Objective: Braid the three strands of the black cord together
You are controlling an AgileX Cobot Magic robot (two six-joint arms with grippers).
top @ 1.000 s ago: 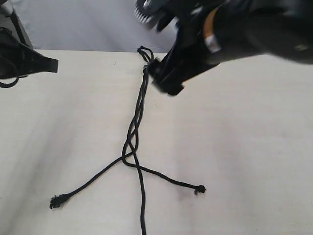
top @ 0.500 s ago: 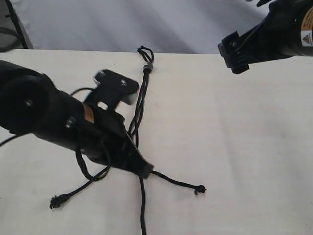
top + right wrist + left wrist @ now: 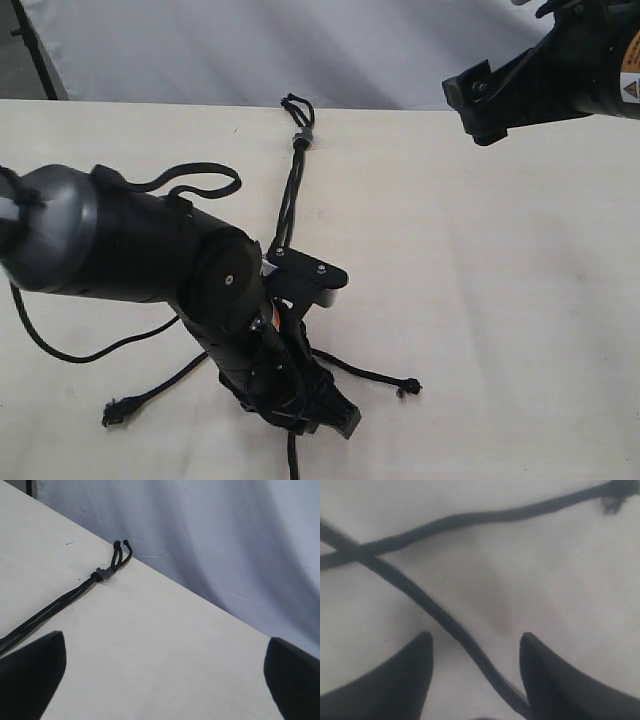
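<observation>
Shifted down the cord since a moment ago, the left claw [image 3: 476, 637] is hovering wide open over the crossing strands [image 3: 435, 612], one running between its fingers [image 3: 400, 680]. The black cord [image 3: 290, 200] is lying on the table [image 3: 500, 300], its loop [image 3: 297, 105] at the far edge, with the right claw [image 3: 166, 650] gaping well away.
</observation>
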